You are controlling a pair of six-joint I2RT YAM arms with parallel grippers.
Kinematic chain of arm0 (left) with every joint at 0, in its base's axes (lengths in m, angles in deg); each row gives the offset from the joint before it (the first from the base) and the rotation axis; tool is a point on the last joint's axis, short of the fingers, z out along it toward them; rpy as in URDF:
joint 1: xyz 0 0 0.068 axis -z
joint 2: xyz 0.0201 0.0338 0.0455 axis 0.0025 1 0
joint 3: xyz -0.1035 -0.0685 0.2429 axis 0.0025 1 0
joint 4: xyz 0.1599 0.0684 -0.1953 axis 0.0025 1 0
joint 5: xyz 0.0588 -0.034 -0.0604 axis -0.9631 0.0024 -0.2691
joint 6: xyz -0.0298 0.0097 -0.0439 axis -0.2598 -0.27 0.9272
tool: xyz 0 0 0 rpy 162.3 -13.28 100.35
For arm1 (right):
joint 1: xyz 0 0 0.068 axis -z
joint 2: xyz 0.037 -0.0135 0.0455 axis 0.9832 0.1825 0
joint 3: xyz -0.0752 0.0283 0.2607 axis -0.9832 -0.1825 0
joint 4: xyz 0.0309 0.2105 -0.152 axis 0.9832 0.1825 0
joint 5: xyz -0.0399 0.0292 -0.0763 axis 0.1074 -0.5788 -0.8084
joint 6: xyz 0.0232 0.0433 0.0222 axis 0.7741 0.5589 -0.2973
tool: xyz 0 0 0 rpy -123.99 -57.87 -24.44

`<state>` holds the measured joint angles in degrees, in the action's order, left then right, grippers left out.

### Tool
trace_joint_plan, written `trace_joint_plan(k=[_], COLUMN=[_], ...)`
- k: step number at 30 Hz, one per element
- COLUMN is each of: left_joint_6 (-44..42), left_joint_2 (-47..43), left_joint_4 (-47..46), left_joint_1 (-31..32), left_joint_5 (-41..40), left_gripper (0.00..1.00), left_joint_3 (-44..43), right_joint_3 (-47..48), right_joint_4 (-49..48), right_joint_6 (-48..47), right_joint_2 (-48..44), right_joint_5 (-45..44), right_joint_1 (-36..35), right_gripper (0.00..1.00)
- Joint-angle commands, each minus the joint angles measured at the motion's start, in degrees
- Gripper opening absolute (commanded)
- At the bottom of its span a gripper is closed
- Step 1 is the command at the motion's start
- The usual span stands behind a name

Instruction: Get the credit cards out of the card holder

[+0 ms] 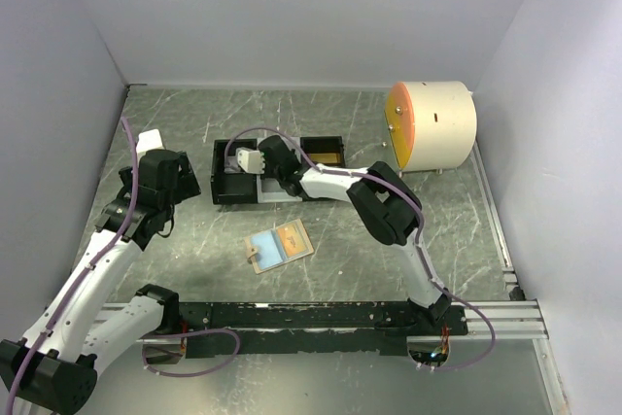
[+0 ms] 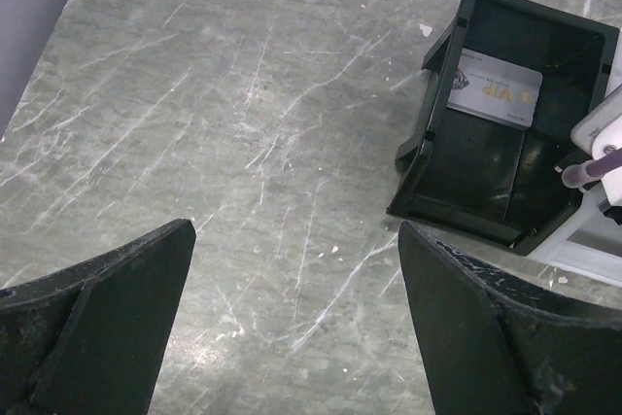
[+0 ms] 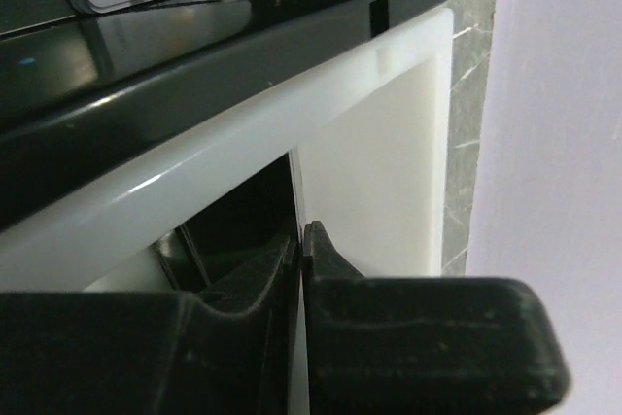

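We risk our right hand (image 3: 299,237), fingers pressed together at the tray (image 3: 292,114), catching its wall and dragging it; our left hand (image 2: 296,230) hangs apart.

Grey marble table (image 1: 194,250) w/ black-white tray (image 1: 220,157) at back, open card holder (image 1: 280,246) ctr, cream drum (image 1: 442,128) far right.

Grey-green marbled tabletop (image 1: 321,114), white veins, fine scratches. Plain pale lavender walls (image 1: 292,7) on left, back, right. Black rail (image 1: 311,316) along near edge. Soft even light.
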<state>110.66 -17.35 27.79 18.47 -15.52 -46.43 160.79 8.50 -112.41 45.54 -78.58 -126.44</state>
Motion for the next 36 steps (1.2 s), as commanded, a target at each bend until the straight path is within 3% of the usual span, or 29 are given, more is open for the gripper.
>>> trace_joint_plan(k=[1,5,10,15,25,36], left_joint_6=[-0.9,-1.0,-1.1,-1.1,-1.2,-1.3], left_joint_2=[-0.3,-0.3,-0.2,-0.2,0.4,1.1], left_joint_4=[-1.0,-1.1,-1.1,-1.1,-1.2,-1.1], left_joint_1=[-0.2,-0.2,-0.2,-0.2,-0.2,-0.2], left_joint_5=[-1.1,-1.1,-1.0,-0.8,-0.3,0.2], left_gripper=[0.98,0.98,0.98,0.98,0.98,0.98], left_joint_3=[0.1,0.2,0.2,0.4,0.3,0.4], right_joint_3=[0.8,0.2,-1.1,-0.8,-1.8,-5.3], right_joint_4=[-1.7,-2.2,-1.7,0.3,3.3,-1.6], right_joint_6=[-0.6,0.6,2.6,4.6,7.4,15.2], right_joint_2=[2.4,1.8,-0.3,-1.8,-5.6,-11.2], right_joint_5=[-1.6,-2.0,0.3,2.1,7.3,8.9], right_joint_1=[-0.3,-0.2,-0.2,-0.2,-0.1,-0.1], right_gripper=[0.06,0.14,0.31,0.4,0.44,0.45])
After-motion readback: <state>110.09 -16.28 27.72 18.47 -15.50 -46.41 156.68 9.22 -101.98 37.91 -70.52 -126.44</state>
